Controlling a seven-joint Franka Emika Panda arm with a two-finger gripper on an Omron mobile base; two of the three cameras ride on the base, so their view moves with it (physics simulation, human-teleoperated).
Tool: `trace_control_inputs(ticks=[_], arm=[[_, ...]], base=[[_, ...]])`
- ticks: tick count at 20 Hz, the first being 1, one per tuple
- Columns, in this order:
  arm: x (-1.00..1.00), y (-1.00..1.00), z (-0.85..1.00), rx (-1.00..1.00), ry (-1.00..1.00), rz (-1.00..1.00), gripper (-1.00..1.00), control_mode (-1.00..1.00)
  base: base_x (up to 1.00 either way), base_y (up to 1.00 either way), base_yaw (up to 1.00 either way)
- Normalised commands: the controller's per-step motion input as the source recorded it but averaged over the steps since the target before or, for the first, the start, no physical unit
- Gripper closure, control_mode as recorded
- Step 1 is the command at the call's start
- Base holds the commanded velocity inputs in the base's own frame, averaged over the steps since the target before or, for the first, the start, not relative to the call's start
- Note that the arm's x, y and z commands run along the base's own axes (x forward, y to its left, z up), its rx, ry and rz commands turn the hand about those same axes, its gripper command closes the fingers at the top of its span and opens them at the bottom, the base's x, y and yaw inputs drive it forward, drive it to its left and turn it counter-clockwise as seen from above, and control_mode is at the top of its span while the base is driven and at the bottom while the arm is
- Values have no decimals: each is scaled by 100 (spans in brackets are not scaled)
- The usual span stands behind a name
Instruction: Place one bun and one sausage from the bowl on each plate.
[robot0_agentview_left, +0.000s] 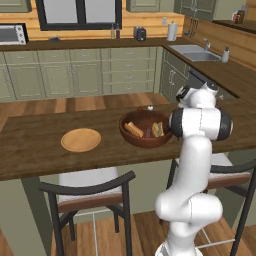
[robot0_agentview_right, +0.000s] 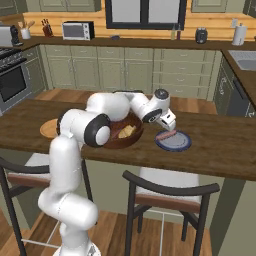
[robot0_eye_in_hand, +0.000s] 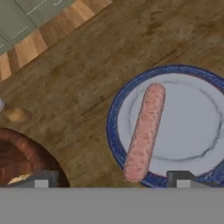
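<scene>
A pinkish sausage (robot0_eye_in_hand: 144, 131) lies on the bluish-purple plate (robot0_eye_in_hand: 188, 122), near its rim on the bowl side. My gripper (robot0_eye_in_hand: 109, 180) hangs just above it, open, its fingertips (robot0_eye_in_hand: 179, 177) wide apart and touching nothing. In the right base view the gripper (robot0_agentview_right: 168, 126) hovers over the sausage (robot0_agentview_right: 165, 135) on that plate (robot0_agentview_right: 180, 145). The dark wooden bowl (robot0_agentview_left: 145, 140) sits mid-counter and holds two buns (robot0_agentview_left: 134, 129) and a sausage (robot0_agentview_left: 148, 132). Left of the bowl is the light tan plate (robot0_agentview_left: 81, 139), with nothing on it.
The plates and bowl stand on a long wooden counter (robot0_agentview_left: 35, 150). Two dark chairs (robot0_agentview_left: 90, 192) are tucked under its near edge. A small object (robot0_agentview_left: 150, 107) stands just behind the bowl. A sink (robot0_agentview_left: 192, 52) is at the far right.
</scene>
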Motion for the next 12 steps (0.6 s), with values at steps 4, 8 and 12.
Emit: trace_control_inputs(ticks=[4, 8, 12], arm=[[-79, 100, 52, -20, 0, 24, -100, -100], [-30, 100, 21, -21, 0, 22, -100, -100], [3, 100, 11, -10, 2, 19, -100, -100]], base=[[0, 0, 0], [0, 0, 0], [0, 0, 0]])
